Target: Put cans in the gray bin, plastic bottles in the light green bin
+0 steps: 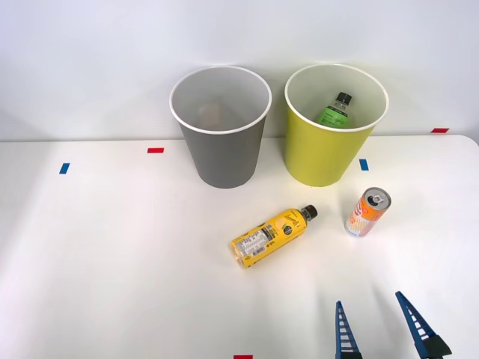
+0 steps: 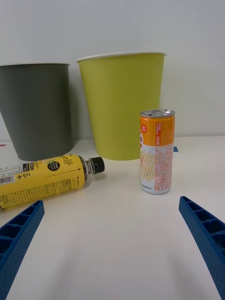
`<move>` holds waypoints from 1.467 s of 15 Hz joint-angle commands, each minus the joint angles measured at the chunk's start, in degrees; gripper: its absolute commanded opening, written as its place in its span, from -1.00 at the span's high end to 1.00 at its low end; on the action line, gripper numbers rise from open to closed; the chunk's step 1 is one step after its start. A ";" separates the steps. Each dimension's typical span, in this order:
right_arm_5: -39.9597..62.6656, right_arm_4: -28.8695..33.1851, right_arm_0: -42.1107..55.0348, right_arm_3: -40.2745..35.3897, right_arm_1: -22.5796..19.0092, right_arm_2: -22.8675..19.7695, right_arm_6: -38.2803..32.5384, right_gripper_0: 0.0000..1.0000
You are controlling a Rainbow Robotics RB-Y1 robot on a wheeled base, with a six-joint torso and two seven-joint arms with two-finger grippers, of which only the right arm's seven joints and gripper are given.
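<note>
We see the right hand low at the near edge of the white worktop, its two blue ribbed fingers spread wide apart and holding nothing. In the wrist view the hand faces the objects with bare worktop between its fingers. Nearest ahead of it stands the can, upright, with orange upper side, white lower side and a silver pull-tab top; in the wrist view the can sits in front of the light green bin and apart from it. To the can's left we find the yellow bottle lying on its side, its black cap pointing toward the can and the light green bin, not touching either. Beyond these, the light green bin stands upright at the far side of the worktop, with the clear green-label bottle inside it, leaning against the inner wall with its black cap up. Just beside it, to its left and apart from it, stands the gray bin, upright; we cannot identify the dim shape inside it. Small blue and red tape marks lie on the worktop.
</note>
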 commanded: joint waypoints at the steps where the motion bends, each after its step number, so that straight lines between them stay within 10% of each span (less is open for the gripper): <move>1: 0.00 0.00 0.00 0.00 0.00 0.00 0.00 -1.00; 22: 0.00 0.00 0.00 0.00 0.00 0.00 0.00 -1.00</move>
